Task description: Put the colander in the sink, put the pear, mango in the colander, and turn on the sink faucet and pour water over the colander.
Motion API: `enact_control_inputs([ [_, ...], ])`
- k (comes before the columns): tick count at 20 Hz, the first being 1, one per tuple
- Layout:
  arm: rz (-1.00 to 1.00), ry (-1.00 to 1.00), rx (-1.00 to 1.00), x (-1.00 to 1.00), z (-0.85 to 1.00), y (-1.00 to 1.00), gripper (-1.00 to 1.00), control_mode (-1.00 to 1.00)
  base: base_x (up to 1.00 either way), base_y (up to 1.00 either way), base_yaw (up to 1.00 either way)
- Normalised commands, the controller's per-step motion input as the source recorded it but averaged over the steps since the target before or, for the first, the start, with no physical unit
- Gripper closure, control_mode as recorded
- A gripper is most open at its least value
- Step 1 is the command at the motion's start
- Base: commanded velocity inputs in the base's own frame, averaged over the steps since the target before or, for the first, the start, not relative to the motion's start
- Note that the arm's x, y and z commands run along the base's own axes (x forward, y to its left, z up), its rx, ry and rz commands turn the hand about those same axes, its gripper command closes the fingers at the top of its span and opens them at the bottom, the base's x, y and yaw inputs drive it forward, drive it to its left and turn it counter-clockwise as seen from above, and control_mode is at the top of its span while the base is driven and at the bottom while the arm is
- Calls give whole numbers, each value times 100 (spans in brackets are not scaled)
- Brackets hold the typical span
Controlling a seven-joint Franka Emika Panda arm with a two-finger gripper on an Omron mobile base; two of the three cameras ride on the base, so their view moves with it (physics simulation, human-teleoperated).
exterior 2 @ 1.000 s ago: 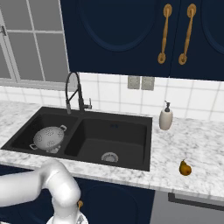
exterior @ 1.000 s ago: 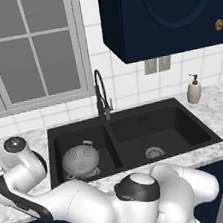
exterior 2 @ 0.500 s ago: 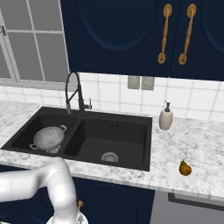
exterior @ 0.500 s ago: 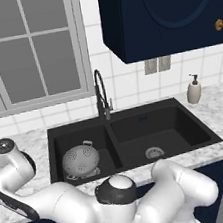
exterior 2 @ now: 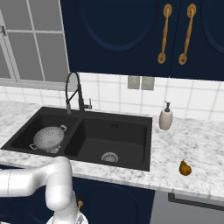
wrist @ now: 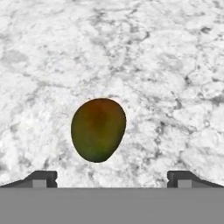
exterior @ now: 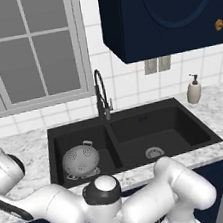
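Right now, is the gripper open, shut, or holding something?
Gripper: open and empty, fingertips wide apart over the mango lying on the marble counter.

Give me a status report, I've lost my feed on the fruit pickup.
Gripper open, poised over mango on marble counter. Colander already in left sink basin. Pear on counter right of sink. Nothing blocking.

My two base cameras look forward and down from behind the arm, left and right, sharing the sink (exterior: 132,135) (exterior 2: 83,140) mid-frame at middling range, while my hand camera stares close at the marble table (wrist: 166,65) with the mango (wrist: 98,129) centred.
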Motion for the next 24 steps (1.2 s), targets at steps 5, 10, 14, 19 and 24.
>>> enact_control_inputs([
  [5, 0, 0, 0, 31, -38, 18, -100, -100, 0, 0, 0],
  [10, 0, 0, 0, 25, -38, 18, -100, -100, 0, 0, 0],
  [14, 0, 0, 0, 10, -36, 14, -100, -100, 0, 0, 0],
  [19, 0, -1, 0, 1, -29, 4, 100, -100, 0, 0, 0],
  [24, -5, -25, 13, -24, -8, -63, 100, -100, 0, 0, 0],
])
